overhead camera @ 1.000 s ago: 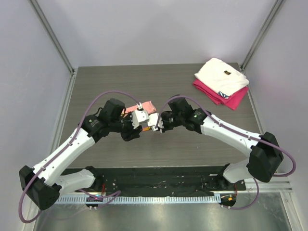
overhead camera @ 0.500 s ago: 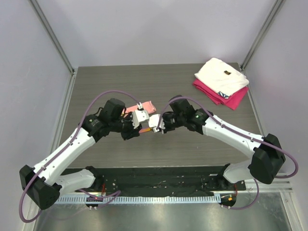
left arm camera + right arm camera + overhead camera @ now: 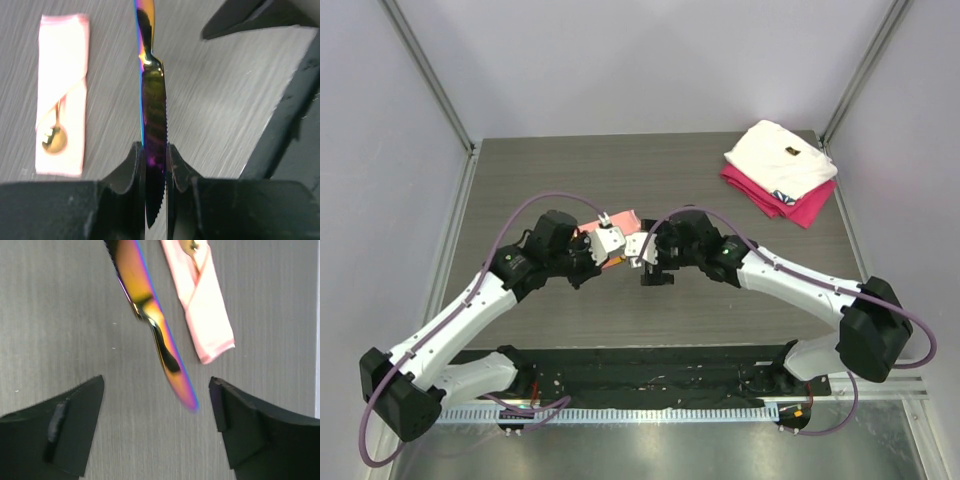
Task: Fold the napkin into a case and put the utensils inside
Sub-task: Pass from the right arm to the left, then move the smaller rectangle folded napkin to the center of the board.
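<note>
Our left gripper (image 3: pixel 156 160) pinches the stiff, slick knife (image 3: pixel 152 115) by its serrated blade, where we judge it may slip, our right gripper (image 3: pixel 156 385) gapes free around the surer handle, and beyond lies the folded napkin (image 3: pixel 62 75) holding the gold spoon (image 3: pixel 54 140).

Light: bright, even, diffuse; shadows faint and soft. Glare: rainbow sheen along knife (image 3: pixel 151 100); dull reflection on metal sill (image 3: pixel 650 450), bottom edge. Focus: left gripper (image 3: pixel 155 155) blurred, lower frame; table (image 3: pixel 225 100) grain fairly sharp.

The left hand's (image 3: pixel 155 165) iridescent metal knife (image 3: pixel 150 315) juts between the right hand's (image 3: pixel 157 390) spread fingers (image 3: pixel 65 425); stacked white-and-magenta cloths (image 3: pixel 782 165) block the far-right corner.
</note>
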